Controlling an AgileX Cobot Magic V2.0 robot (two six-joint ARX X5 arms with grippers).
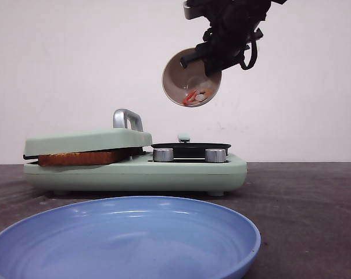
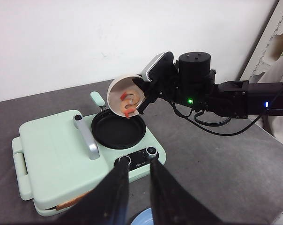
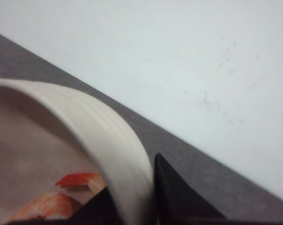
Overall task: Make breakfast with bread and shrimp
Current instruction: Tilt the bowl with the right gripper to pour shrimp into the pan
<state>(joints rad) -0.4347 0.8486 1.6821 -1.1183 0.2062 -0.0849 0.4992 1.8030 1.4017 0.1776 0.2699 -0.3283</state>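
The right gripper (image 2: 140, 96) holds a pale bowl (image 1: 191, 77) by its rim, jaws closed on the wall of it, one finger inside and one outside as the right wrist view shows. The bowl is tipped steeply on its side high above the round black pan (image 2: 118, 131), mouth turned down toward it, most likely so that the shrimp (image 1: 196, 95) will slide out into the pan. None has fallen: the shrimp sits bunched at the low edge of the bowl, about 6 o'clock on its rim in the front view. It looks curled, orange-red with whitish parts, a few pieces, the exact count too small to tell.

The pan sits in the right half of a mint-green cooker (image 1: 135, 168) on the grey tabletop (image 1: 303, 197). The cooker's left half is a hinged press with a metal handle (image 2: 86, 137); its lid is down, and a bread slice (image 1: 79, 157) lies clamped under it, only the orange-brown crust edge showing at the front gap. I judge it is there to toast while the shrimp goes in.

The left gripper (image 2: 138, 180) hovers well back from the cooker and above it, jaws apart and empty. A blue plate (image 1: 59, 247) waits on the tabletop in front of the cooker, at 6 o'clock from it, presumably for serving.
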